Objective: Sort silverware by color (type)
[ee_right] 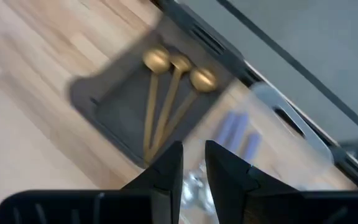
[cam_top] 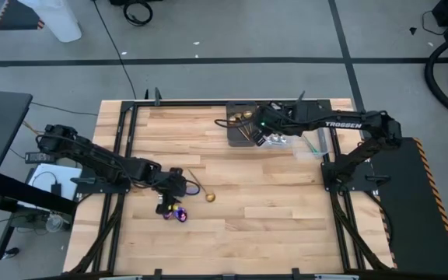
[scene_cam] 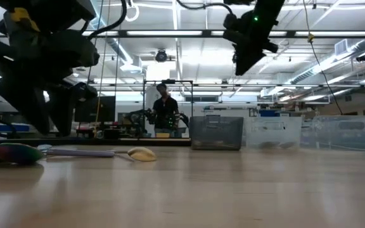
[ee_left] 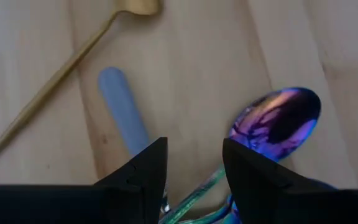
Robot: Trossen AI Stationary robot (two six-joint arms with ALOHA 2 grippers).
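Observation:
My left gripper [ee_left: 194, 171] is open, low over the table's near left part [cam_top: 169, 193]. Its fingers stand on either side of the iridescent purple spoon's green-tinted handle [ee_left: 191, 199]. The spoon's bowl [ee_left: 278, 121] lies flat on the wood, also in the high view [cam_top: 180, 214]. Beside it lie a pale blue handle [ee_left: 123, 115] and a gold spoon [ee_left: 61, 68] [cam_top: 208, 196]. My right gripper [ee_right: 193, 163] hangs high over the far bins [cam_top: 261, 137], open by a narrow gap with nothing seen between its fingers. Three gold spoons [ee_right: 166, 93] lie in the dark tray [ee_right: 114, 109].
A clear bin [ee_right: 272, 124] next to the dark tray holds pale blue pieces [ee_right: 238, 134] and silver ones [cam_top: 277, 141]. Another clear bin [cam_top: 317, 144] stands further right. The low view shows the bins [scene_cam: 216, 133] at the far edge and a person [scene_cam: 165, 107] beyond the table.

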